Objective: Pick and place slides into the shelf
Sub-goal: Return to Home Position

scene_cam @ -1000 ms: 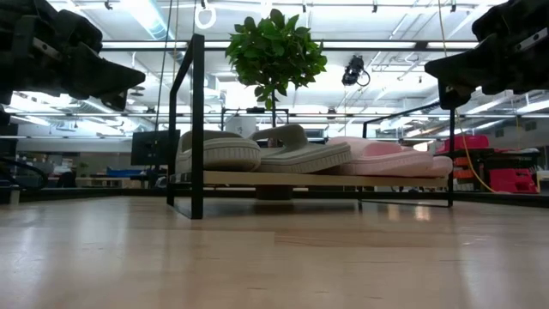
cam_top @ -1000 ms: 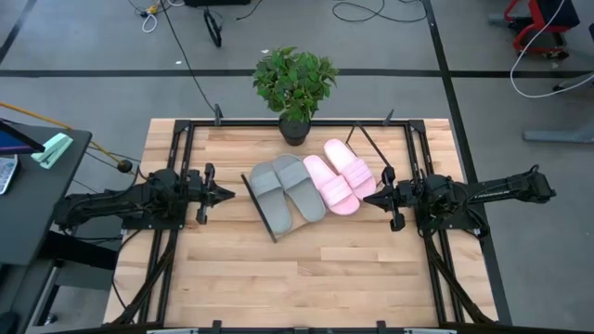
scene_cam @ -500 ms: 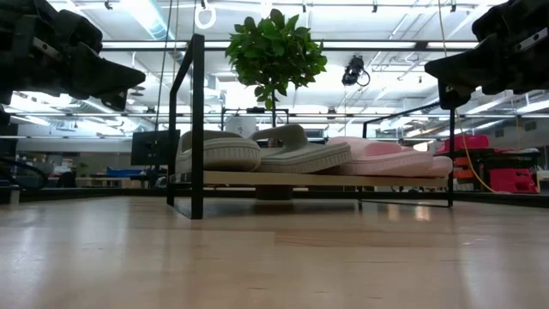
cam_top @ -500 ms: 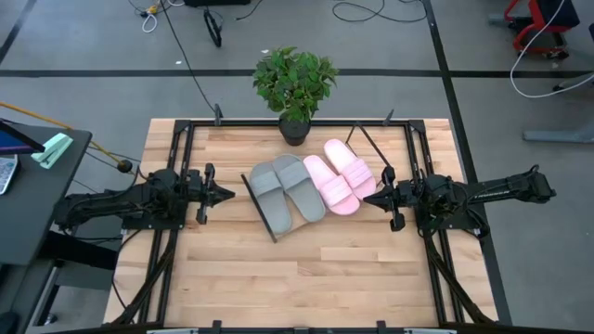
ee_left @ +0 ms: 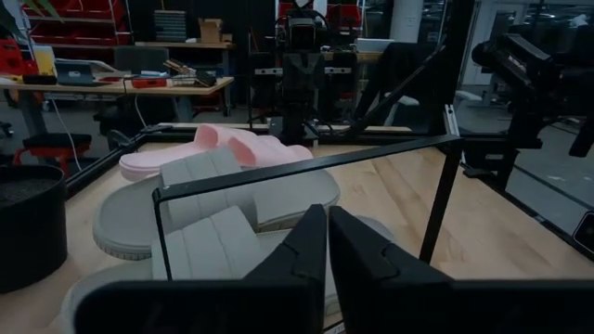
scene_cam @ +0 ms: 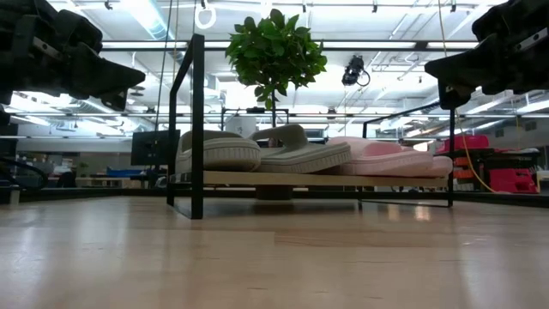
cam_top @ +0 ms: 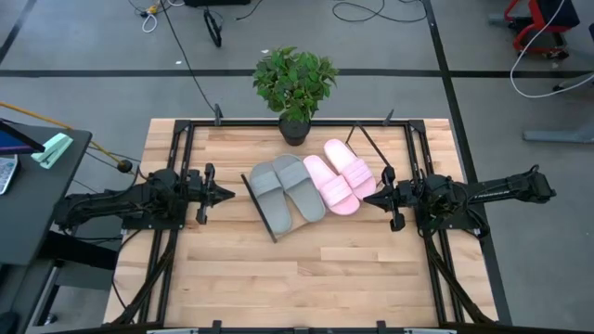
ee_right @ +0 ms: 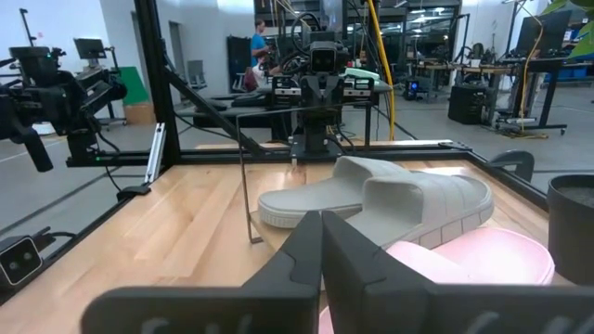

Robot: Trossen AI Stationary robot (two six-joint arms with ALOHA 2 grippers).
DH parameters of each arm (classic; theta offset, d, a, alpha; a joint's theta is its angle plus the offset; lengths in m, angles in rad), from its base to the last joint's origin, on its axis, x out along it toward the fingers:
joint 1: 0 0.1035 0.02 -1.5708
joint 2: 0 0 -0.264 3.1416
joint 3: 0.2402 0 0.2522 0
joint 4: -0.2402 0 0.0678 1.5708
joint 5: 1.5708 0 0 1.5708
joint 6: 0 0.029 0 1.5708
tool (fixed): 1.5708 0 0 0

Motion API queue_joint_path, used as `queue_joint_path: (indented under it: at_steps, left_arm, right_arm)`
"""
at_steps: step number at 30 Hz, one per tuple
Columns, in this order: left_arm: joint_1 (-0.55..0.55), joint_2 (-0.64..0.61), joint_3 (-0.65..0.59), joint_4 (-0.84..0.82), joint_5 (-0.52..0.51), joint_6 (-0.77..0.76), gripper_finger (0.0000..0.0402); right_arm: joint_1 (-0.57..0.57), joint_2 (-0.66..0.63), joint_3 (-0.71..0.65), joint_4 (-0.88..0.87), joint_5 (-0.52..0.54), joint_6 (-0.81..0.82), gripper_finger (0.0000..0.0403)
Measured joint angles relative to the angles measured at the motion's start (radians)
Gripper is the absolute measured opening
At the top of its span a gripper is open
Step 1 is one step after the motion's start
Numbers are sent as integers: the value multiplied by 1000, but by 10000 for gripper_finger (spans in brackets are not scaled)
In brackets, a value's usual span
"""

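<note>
Two grey slides (cam_top: 288, 190) and two pale pink slides (cam_top: 340, 176) lie side by side, soles down, on the slanted wooden shelf (cam_top: 271, 221) with its black wire frame at the table's middle. In the low view the grey slides (scene_cam: 257, 153) and pink slides (scene_cam: 386, 159) rest on the shelf board (scene_cam: 317, 179). My left gripper (cam_top: 229, 194) hangs level, left of the shelf, shut and holding nothing. My right gripper (cam_top: 366, 199) hangs level, right of the shelf, shut, beside the pink pair without touching it.
A potted plant (cam_top: 294, 85) stands at the table's far edge behind the shelf. Black frame rails (cam_top: 176, 158) run along the table's left and right sides. Bare wood (cam_top: 306, 278) lies in front of the shelf toward the near edge.
</note>
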Motion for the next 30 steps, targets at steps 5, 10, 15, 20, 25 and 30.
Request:
queue_joint_path:
  at_steps: [5, 10, 15, 20, 25, 30]
  left_arm:
    - [0, 0, 0, 0, 0, 0, 16]
    - [0, 0, 0, 0, 0, 0, 26]
    - [0, 0, 0, 0, 0, 0, 35]
    - [0, 0, 0, 0, 0, 0, 34]
    - [0, 0, 0, 0, 0, 0, 23]
    - [0, 0, 0, 0, 0, 0, 17]
  right_arm:
    - [0, 0, 0, 0, 0, 0, 12]
    - [0, 0, 0, 0, 0, 0, 12]
    - [0, 0, 0, 0, 0, 0, 12]
    - [0, 0, 0, 0, 0, 0, 12]
    - [0, 0, 0, 0, 0, 0, 12]
    - [0, 0, 0, 0, 0, 0, 12]
